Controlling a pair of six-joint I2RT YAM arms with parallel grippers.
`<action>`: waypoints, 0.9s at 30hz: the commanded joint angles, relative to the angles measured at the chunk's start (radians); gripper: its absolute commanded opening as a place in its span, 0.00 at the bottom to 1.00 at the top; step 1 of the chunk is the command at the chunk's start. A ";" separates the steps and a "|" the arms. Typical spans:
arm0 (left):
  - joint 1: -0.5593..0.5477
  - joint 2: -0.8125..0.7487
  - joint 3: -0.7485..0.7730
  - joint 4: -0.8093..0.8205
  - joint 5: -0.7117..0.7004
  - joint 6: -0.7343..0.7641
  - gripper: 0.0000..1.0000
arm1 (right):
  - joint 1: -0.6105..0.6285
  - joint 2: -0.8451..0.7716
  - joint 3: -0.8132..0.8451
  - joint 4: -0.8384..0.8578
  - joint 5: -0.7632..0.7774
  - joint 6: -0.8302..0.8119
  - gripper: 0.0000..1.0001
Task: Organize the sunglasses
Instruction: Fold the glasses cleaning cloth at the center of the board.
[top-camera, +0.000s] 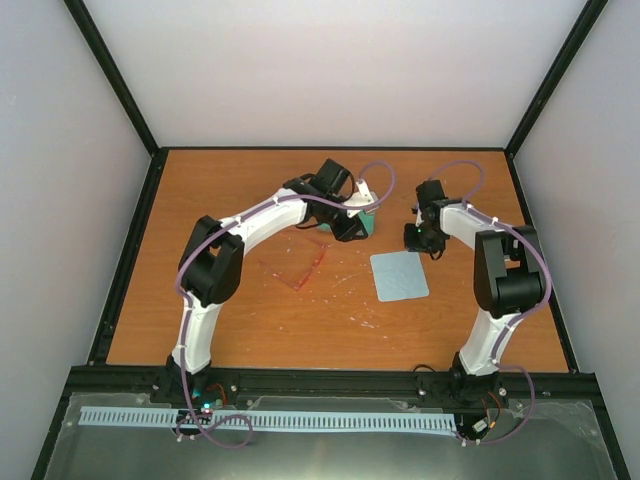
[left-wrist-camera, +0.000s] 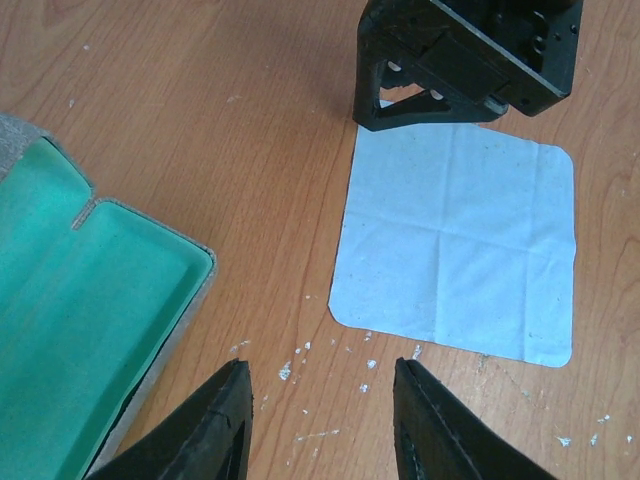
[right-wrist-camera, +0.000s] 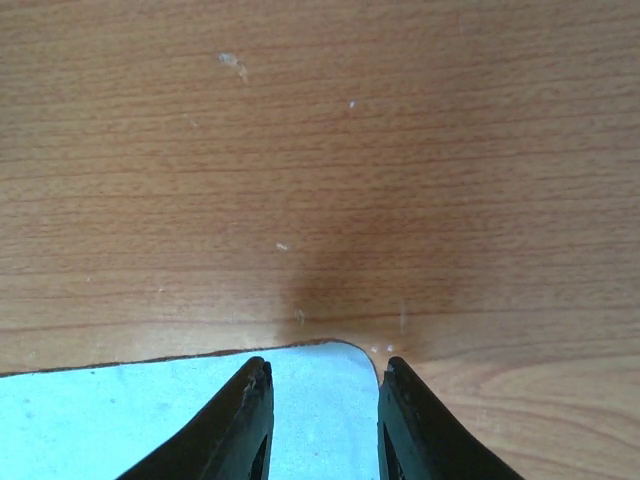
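Plainly, the left gripper (left-wrist-camera: 320, 420) is empty, its jaws standing apart over bare wood, and the right gripper (right-wrist-camera: 325, 420) is also parted and holding nothing, poised above a rounded corner of the light blue cloth (right-wrist-camera: 150, 420).

From the left gripper, the open grey case (left-wrist-camera: 90, 340) with its green lining lies just beside it at about nine o'clock in the wrist view. The cloth spreads flat at about one o'clock.

Seen from above, the sunglasses (top-camera: 300, 270) lie on the table (top-camera: 250, 330) at roughly eight o'clock from the left gripper. They are apart from the case and untouched, under the bend of the left arm.

They look very light and springy: a thin red-pink wire frame with slim temple arms and almost clear lenses. I would expect them to twist or skate away if pinched hard. I'd judge the bridge or the thicker front rim the safest hold, rather than a temple arm or a lens. Whether the arms are folded I cannot tell from here.

As for obstacles, the left arm's own forearm hangs over the glasses. The two grippers sit near each other by the cloth, so crossing paths is a risk. White specks dot the wood around the cloth.
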 joint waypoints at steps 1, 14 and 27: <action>-0.012 0.030 0.041 -0.008 0.013 -0.015 0.40 | -0.001 0.037 0.018 0.000 0.007 -0.024 0.31; -0.012 0.052 0.056 -0.015 0.006 -0.013 0.40 | 0.000 0.039 -0.057 0.005 -0.005 -0.019 0.20; -0.013 0.122 0.123 -0.046 0.001 -0.012 0.40 | 0.000 -0.015 -0.117 -0.008 -0.008 0.005 0.03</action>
